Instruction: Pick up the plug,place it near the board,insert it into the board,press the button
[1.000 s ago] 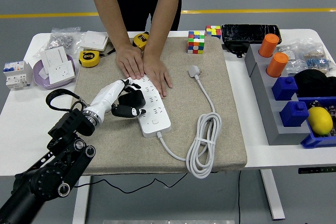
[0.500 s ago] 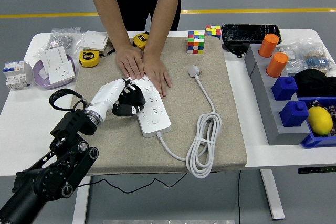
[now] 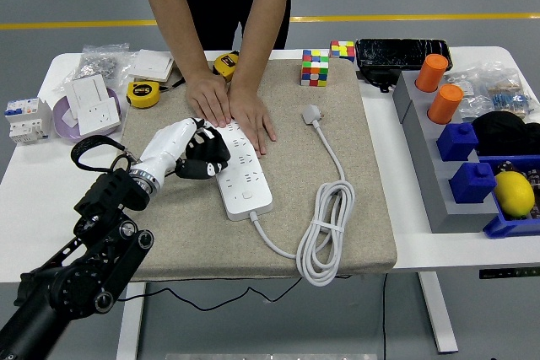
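Writing: no brand or label can be read; the print on the yellow tape measure point(image 3: 143, 94) is too small to make out.
Left hand: the left hand point(image 3: 196, 154) comes in from the lower left, white on the back with black fingers point(image 3: 211, 153). The fingers are curled and narrow, and they rest against the left edge of the board point(image 3: 240, 172), near its middle. It holds nothing.
Right hand: not seen anywhere.
Board: a white power strip lying at a slant on the beige mat point(image 3: 354, 191), its button point(image 3: 246, 195) toward the near end.
Plug: the plug point(image 3: 312, 113) lies on the mat, right of the board and apart from it, not inserted. Its white cable point(image 3: 325, 233) runs toward the near edge and makes a coiled loop before it joins the board's near end.
Person: a person's hands point(image 3: 229, 107) press flat on the far end of the board.
Change: compared with half a second ago, the left hand sits a little higher in the picture and less far over the board's edge, and the board's near end has shifted slightly. The plug has not moved.
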You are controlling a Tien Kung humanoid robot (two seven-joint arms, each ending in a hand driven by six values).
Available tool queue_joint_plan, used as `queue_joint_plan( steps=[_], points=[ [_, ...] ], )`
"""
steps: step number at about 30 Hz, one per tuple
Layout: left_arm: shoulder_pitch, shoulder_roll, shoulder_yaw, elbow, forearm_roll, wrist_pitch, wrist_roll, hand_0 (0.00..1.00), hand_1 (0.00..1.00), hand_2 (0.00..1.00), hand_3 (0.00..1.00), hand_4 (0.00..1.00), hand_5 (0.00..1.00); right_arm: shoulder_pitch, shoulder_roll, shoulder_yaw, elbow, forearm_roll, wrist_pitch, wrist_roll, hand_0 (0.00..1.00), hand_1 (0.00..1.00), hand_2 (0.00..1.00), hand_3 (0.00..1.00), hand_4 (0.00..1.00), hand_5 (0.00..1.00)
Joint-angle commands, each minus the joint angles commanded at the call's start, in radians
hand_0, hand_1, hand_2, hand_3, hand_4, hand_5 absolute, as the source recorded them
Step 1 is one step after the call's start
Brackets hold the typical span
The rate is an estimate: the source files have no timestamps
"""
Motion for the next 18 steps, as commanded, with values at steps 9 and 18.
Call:
queue_joint_plan(
  steps=[9,18],
  points=[
    [0.021,0.011,-0.117,-0.097,0.021,-0.006,0.003,0.387,0.384,0.439,0.568,0.563,0.002,-0.002,0.002,0.004,0.000,0.002,-0.001,0.000,0.833,0.725,0.721,0.763,0.998,0.987],
    [0.056,0.056,-0.269,-0.058,0.040,-0.010,0.001,0.392,0.388,0.430,0.570,0.558,0.002,-0.003,0.003,0.007,0.000,0.004,-0.002,0.000,0.833,0.725,0.722,0.763,0.998,0.988]
  ],
)
